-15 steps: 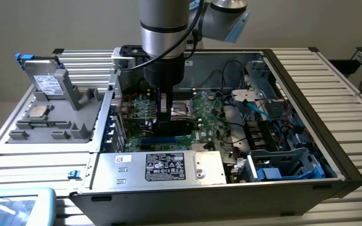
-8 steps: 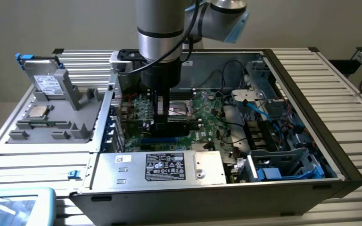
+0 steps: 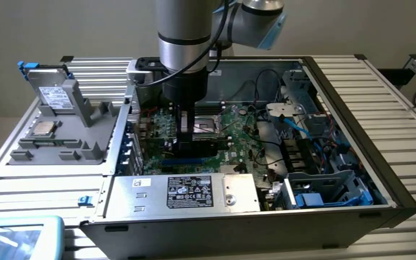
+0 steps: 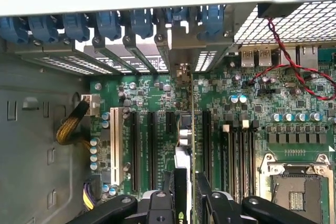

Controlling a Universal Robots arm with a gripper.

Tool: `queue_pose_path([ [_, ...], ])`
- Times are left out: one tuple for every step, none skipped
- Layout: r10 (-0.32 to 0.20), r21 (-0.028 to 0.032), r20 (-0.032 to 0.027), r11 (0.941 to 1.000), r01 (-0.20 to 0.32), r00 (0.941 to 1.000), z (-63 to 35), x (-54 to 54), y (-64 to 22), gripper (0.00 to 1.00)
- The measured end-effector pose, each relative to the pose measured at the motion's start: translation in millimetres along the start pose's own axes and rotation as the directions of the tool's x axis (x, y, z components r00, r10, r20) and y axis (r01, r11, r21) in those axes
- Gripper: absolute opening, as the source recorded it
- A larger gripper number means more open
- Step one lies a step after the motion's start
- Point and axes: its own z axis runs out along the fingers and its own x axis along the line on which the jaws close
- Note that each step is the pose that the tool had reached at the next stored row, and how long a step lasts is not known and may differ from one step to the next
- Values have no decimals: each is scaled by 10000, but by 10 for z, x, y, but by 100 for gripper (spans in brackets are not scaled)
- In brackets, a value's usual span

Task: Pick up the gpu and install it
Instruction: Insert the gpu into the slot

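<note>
Wrist view: the black two-fingered claw point(image 4: 184, 195) is closed on the gpu point(image 4: 182, 148), a black-cased graphics card with a silver metal end bracket. The card is seen edge-on, upright between the two fingers point(image 4: 167, 192), which press against its two faces. It reaches out beyond the fingertips, its bracket end towards the row of blue plastic latches point(image 4: 110, 24) on the case wall. The gpu hangs over the large green motherboard point(image 4: 157, 93), in line with the long black expansion slots point(image 4: 136, 150) and between two of them. Whether its lower edge touches a slot cannot be told. The silver processor socket point(image 4: 296, 192) lies well to one side.

In the exterior view the arm reaches straight down into the open black computer case point(image 3: 352, 108) on the slatted metal bench point(image 3: 396, 81). The claw is low over the board, behind the silver power supply box with the black label point(image 3: 186, 192).
</note>
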Motion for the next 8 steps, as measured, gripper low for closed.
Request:
queue_pose_path([
  [0,0,0,10000,0,10000,0,0,0,28],
  [0,-1,-1,10000,0,10000,0,0,0,28],
  [0,0,-2,10000,0,10000,1,0,0,28],
  [0,2,2,10000,0,10000,6,0,2,28],
  [1,1,1,10000,-1,10000,14,0,18,28],
  [1,2,1,10000,-1,10000,15,0,23,28],
  [0,1,0,10000,0,10000,15,0,23,28],
  [-1,1,0,10000,1,10000,15,0,23,28],
])
